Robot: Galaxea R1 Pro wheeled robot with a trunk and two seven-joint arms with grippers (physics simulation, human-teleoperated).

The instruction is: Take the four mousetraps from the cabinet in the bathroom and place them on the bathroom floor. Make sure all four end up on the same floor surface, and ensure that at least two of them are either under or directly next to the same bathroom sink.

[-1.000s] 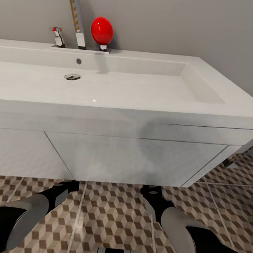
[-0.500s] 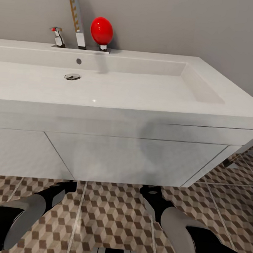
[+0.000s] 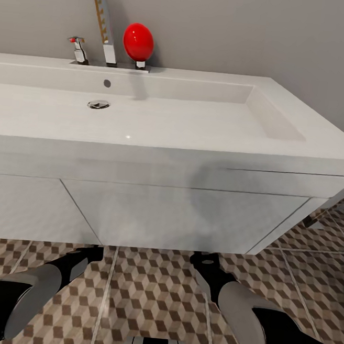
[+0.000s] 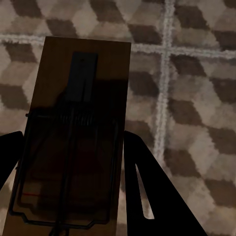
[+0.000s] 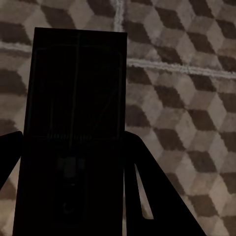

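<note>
In the left wrist view a brown mousetrap [image 4: 81, 93] with a dark wire spring sits between the two black fingers of my left gripper [image 4: 69, 140], which is shut on it just above the bathroom floor [image 4: 196, 73]. My right gripper [image 5: 71, 140] is likewise shut on a second, shadowed mousetrap [image 5: 78, 83] over the cube-patterned tiles. From the head, both grippers [image 3: 91, 252] [image 3: 204, 259] hang low at the foot of the white vanity, in front of the long sink [image 3: 146, 111] with its chrome tap [image 3: 105, 23]. The cabinet is out of view.
The vanity front [image 3: 178, 214] stands close ahead of both arms. A red egg-shaped object [image 3: 138, 41] and a small tap handle [image 3: 77, 50] sit on the sink's back ledge. Tiled floor [image 3: 311, 259] opens to the right past the vanity corner.
My left forearm has shifted slightly to the left. The right arm and the camera have stayed put.
</note>
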